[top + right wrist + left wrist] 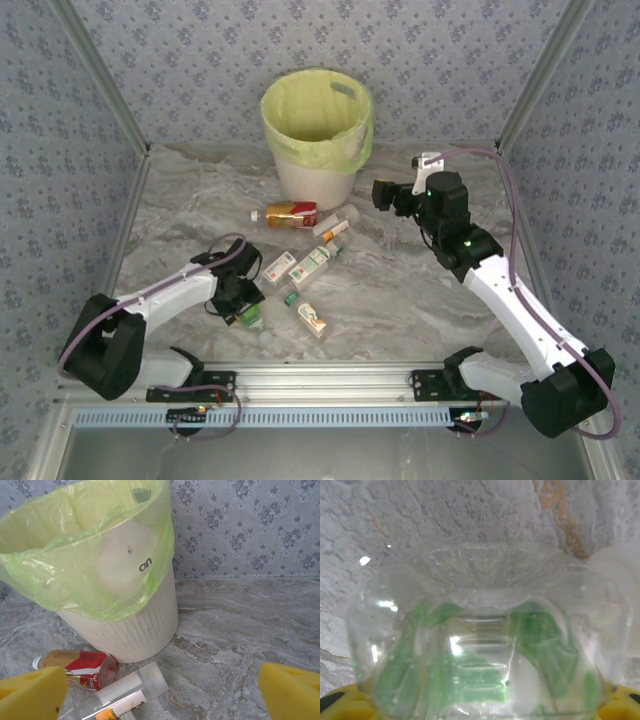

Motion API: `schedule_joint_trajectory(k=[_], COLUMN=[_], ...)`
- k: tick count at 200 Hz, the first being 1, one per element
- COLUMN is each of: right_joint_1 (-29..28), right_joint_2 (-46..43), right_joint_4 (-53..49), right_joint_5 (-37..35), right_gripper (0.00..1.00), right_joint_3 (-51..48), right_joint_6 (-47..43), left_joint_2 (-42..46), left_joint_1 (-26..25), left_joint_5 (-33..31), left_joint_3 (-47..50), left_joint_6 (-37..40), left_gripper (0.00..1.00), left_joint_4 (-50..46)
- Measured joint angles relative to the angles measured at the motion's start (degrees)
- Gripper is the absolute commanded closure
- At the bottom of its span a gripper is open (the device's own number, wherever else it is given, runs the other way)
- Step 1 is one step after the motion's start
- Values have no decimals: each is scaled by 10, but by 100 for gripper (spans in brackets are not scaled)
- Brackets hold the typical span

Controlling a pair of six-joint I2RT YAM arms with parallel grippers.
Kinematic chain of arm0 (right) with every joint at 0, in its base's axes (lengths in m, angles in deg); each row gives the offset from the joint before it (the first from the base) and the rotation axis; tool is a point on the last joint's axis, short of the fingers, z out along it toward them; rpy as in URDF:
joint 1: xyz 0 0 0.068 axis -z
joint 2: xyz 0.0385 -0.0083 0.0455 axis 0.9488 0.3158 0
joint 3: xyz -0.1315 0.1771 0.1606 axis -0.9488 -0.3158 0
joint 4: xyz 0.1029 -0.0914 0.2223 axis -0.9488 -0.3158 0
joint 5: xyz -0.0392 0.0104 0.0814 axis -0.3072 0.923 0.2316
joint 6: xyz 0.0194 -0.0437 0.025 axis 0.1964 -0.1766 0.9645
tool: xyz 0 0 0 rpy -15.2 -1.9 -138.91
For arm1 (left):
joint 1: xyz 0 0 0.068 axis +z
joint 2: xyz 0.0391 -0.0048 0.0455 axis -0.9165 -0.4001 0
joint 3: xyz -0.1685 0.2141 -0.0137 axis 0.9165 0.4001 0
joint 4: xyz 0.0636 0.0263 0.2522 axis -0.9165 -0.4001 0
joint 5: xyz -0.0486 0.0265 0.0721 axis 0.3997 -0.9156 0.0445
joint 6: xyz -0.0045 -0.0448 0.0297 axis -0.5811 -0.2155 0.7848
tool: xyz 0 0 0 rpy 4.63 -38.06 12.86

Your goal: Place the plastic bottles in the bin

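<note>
- Left gripper [243, 303] low over the marbled table [420, 290], near the front left; yellow pads [337, 702] at the bottom corners of the wrist view, with a green-label bottle [480, 645] filling the gap between them, base toward the lens.
- Jaws narrowed, seemingly pressed on both sides of the green-label bottle; actual contact too blurred at this range to confirm.
- Right gripper [160, 695] spread wide, nothing between its fingertips [30, 692]; held above the table to the right of the bin [125, 625], apart from it.
- Bin upright at the far middle of the table; white ribbed wall, yellow-green bag [75, 545] folded over the rim.
- Red-label bottle [290, 212] on its side just in front of the bin's base; clear bottle [337, 225] with orange print lying just beside it.
- Reddish-label bottle [279, 266] and greenish-label bottle [311, 264] lying side by side toward the table's middle.
- Small bottle [312, 318] lying nearest the front edge, just right of the left gripper.
</note>
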Motion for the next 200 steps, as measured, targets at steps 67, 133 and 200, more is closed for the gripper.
schedule_joint_trajectory(k=[67, 133, 200], right_joint_1=[0, 1, 1], right_joint_2=[9, 9, 3], right_joint_4=[8, 11, 6], right_joint_5=[0, -1, -1], right_gripper=[0, 0, 0], right_joint_3=[0, 0, 0], right_joint_6=[8, 18, 31], left_joint_2=[91, 108, 4], left_joint_1=[49, 125, 127], left_joint_5=[-66, -140, -170], left_joint_3=[-41, -213, -400], left_joint_6=[61, 151, 240], left_gripper=[59, 60, 61], left_joint_4=[-58, -17, 170])
